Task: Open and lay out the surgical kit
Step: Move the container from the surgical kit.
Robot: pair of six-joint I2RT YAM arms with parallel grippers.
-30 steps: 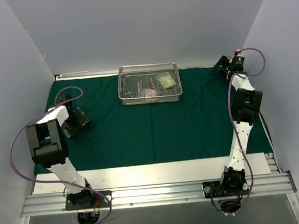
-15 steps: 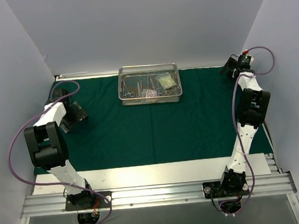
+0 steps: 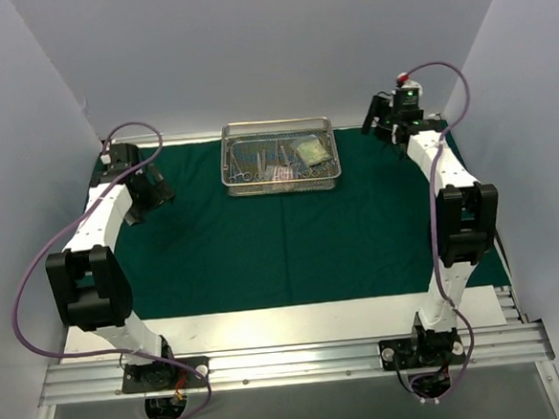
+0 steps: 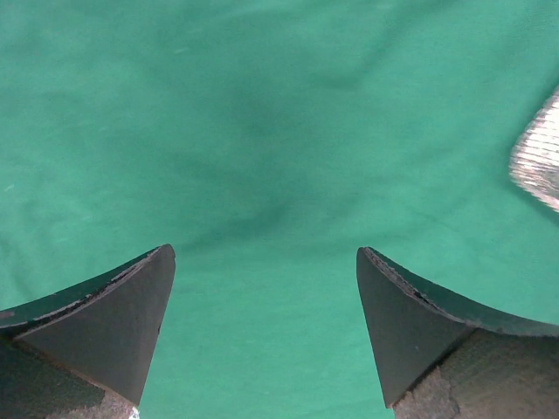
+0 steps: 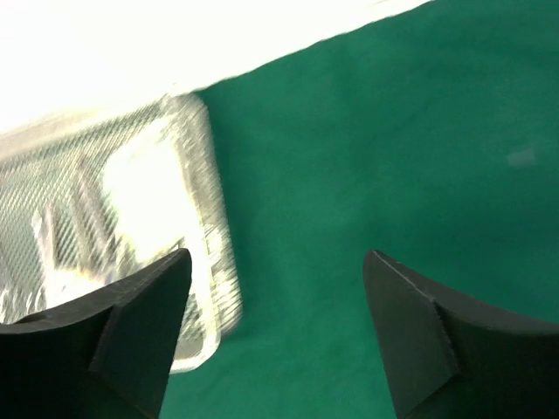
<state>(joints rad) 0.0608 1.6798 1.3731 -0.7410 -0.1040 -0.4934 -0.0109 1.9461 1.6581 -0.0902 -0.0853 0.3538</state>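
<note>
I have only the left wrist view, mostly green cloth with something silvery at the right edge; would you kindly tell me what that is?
Observer: It is the wire-mesh tray, standing on the green cloth at the far middle of the table, right of the left fingers.
Operator: Thank you; is anything inside it?
Observer: Yes, steel instruments and a clear packet lie in it; none is laid out yet.
Operator: And where are the right fingers?
Observer: Near the tray's right end, spread apart and holding nothing.
</note>
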